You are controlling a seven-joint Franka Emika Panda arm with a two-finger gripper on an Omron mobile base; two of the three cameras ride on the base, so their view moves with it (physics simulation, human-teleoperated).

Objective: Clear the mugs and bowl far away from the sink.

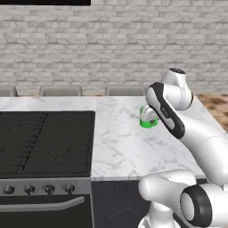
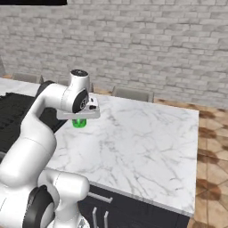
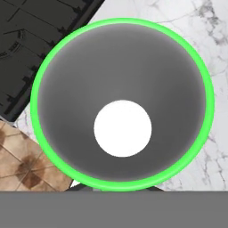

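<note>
1. the gripper's fingers are wide apart around the body of a green mug (image 1: pixel 147 121), seen from straight above in the hand view.
2. the mug (image 3: pixel 122 104) stands upright, its axis along the gripper, over the marble counter (image 2: pixel 147 142), with the stove (image 1: pixel 44 142) at about 9 o'clock in the left base view.
3. the mug does not touch the counter; i judge the next move is to set it down.

One bright green mug (image 1: pixel 147 120) was held upright in the air above the marble counter (image 1: pixel 124 142) near the stove (image 1: pixel 44 138), its grey inside empty.
</note>
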